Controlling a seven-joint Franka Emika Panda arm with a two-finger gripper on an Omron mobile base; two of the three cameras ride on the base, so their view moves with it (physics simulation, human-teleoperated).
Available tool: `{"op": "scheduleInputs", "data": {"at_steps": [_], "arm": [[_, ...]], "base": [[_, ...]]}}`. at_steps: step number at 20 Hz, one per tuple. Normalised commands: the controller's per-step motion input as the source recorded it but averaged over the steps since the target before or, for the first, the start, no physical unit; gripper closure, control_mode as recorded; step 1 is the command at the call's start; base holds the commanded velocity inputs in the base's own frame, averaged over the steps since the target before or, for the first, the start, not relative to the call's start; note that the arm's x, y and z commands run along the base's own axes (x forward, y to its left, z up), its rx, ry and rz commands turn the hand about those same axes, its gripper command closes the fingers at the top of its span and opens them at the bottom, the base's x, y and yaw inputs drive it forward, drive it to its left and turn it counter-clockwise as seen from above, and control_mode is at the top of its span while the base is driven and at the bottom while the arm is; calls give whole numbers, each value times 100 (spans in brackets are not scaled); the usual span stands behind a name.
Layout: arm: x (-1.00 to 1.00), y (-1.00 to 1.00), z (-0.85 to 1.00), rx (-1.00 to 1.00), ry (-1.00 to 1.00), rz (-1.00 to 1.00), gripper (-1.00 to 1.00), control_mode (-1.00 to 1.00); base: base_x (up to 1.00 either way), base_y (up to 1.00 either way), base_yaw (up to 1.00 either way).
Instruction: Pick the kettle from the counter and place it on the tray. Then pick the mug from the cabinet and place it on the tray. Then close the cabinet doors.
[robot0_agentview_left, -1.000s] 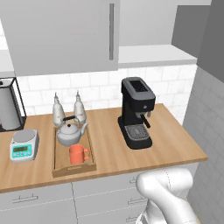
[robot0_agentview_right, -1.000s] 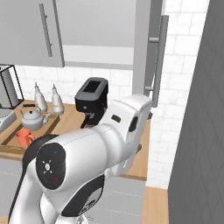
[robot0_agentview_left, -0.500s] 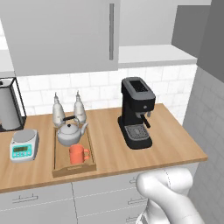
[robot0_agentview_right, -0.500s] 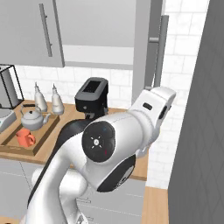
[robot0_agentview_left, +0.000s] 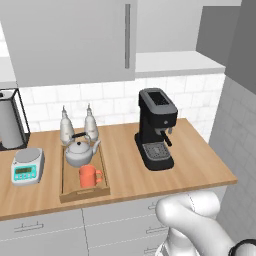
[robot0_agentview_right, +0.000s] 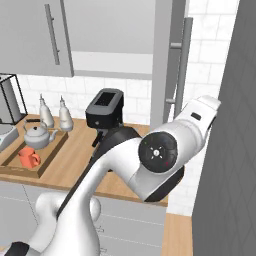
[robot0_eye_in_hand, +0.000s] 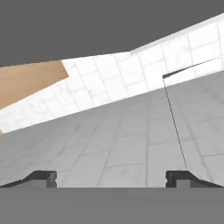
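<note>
The tray (robot0_agentview_left: 67, 190) lies on the counter (robot0_agentview_left: 200, 170) toward its left end, one short end facing the front edge and the other facing the tiled wall. On it, the kettle (robot0_agentview_left: 80, 153) sits at the back end, its black handle arched over the lid, and the mug (robot0_agentview_left: 88, 176) stands upright just in front of the kettle, near the tray's front end. Two slim bottles (robot0_agentview_left: 77, 124) stand by the wall at the back edge of the counter, just behind the tray. A small grey scale (robot0_agentview_left: 27, 166) rests to the left of the tray, and a black coffee machine (robot0_agentview_left: 156, 129) stands nearer the middle of the counter, well apart from the tray on its right. Above the counter, the left cabinet door (robot0_agentview_left: 75, 40) is closed flat against the cabinet, while in the right base view the other cabinet door (robot0_agentview_right: 170, 60) stands swung out, edge-on, with its bar handle (robot0_agentview_right: 181, 67) facing right. In the hand view the gripper (robot0_eye_in_hand: 111, 178) faces grey and white tiled surfaces, its two fingertips (robot0_eye_in_hand: 43, 177) spread wide apart with nothing between them.
</note>
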Motion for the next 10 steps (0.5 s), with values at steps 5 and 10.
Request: {"op": "scheduleInputs", "data": {"at_steps": [5,10], "arm": [[43,-3,-21,0,-12,2,-100,-100],[41,-19,-19,0,-9,1,-100,-100]], "base": [[0,0,0],[0,0,0]]}}
